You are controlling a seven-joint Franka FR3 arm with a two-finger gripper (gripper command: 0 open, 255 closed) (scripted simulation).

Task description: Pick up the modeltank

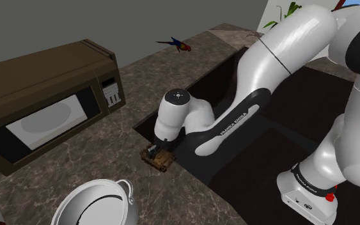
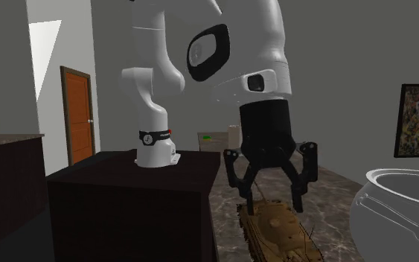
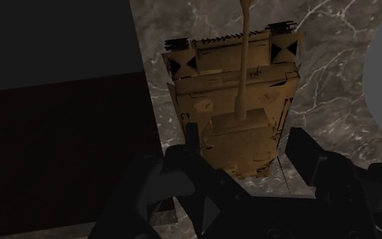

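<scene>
Directly beneath the gripper (image 2: 271,182) sits the brown model tank (image 2: 278,229), low and right of centre in the second exterior view. It rests on the marbled counter (image 2: 341,186) beside the dark stand (image 2: 133,201). The black fingers (image 2: 239,175) stand spread, one on each side of it, clasping nothing. In the wrist view its barrel (image 3: 245,61) points away from the hand. A white pot (image 2: 401,212) stands at the right edge.

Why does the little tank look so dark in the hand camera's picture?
Wrist view: dim all over, the model tank lies right under the open pincer, probably in its shade. Shoulder view: brighter, countertop evenly lit. Second exterior view: dusky, one bright patch on the wall.
</scene>
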